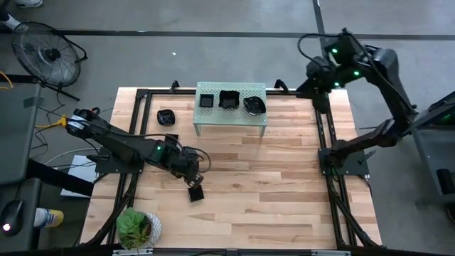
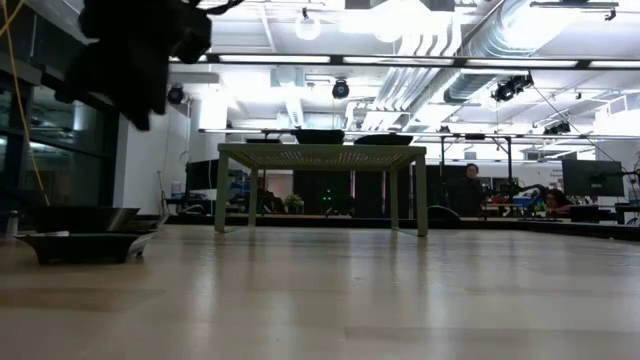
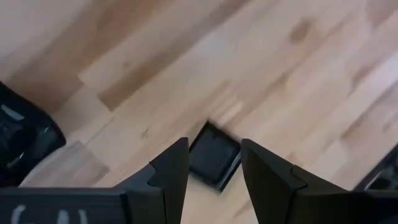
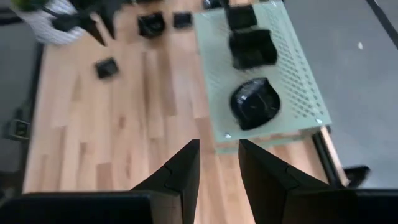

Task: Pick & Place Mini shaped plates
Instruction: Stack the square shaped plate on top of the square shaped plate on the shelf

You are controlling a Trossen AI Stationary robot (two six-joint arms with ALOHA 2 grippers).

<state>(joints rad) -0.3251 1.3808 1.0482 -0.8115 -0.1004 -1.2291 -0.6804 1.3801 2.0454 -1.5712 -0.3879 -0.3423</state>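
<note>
The left gripper [image 1: 193, 179] is hovering at the lower left of the bench [image 1: 284, 199] in the high view, its fingers [image 3: 171, 171] standing apart and empty directly above a small square black plate [image 1: 196, 192] lying flat on the wood. The right gripper [image 4: 217, 163] is moving high up at the upper right, off the bench corner, fingers parted and holding nothing. Three plates [image 1: 229, 99] are sitting on the pale green shelf [image 1: 231, 117] at top centre, and others [image 1: 166, 116] are lying just left of it.
</note>
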